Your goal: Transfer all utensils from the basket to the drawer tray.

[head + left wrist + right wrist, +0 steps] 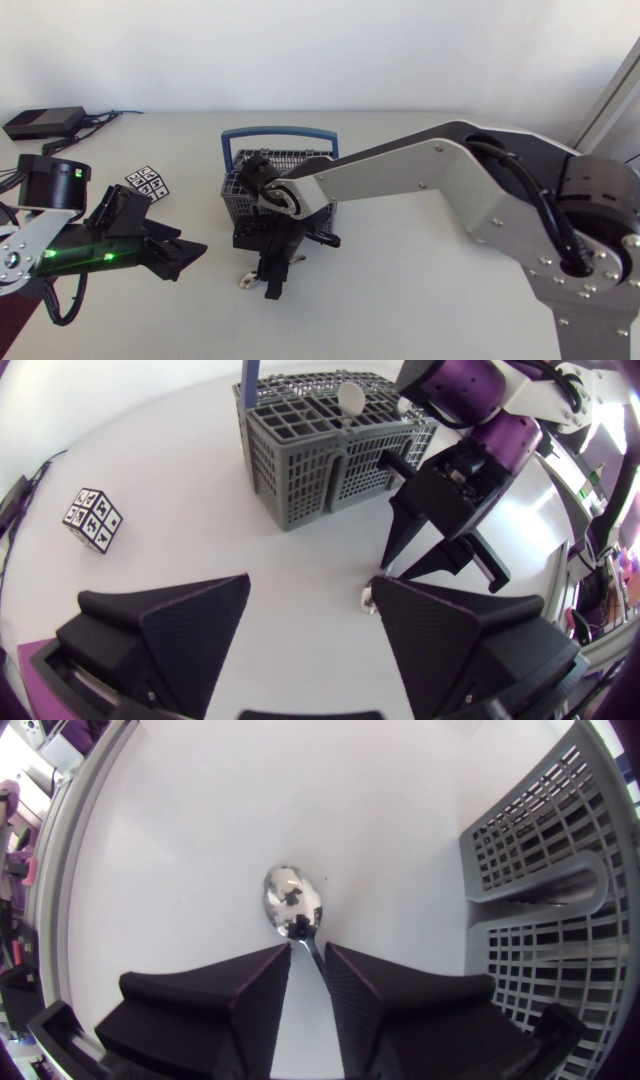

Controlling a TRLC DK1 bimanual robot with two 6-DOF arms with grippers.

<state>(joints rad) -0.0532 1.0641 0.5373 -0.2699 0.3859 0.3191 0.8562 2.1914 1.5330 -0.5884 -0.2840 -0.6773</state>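
A metal spoon (pixel 292 905) lies on the white table just in front of the grey utensil basket (pixel 238 188), bowl pointing away from my right gripper (pixel 307 948). That gripper's fingers stand narrowly either side of the spoon's handle, with a sliver of table showing beside it. The head view shows the right gripper (pixel 272 285) pointing down at the spoon (pixel 243 281). My left gripper (pixel 312 582) hovers open and empty to the left, facing the basket (pixel 330 470) and the spoon (pixel 366 598). A pale utensil (pixel 350 400) stands in the basket. No drawer tray is in view.
A small cube with black-and-white markers (pixel 147 183) sits left of the basket. A black box with cables (pixel 42 121) lies at the back left corner. The basket has a blue handle (pixel 280 131).
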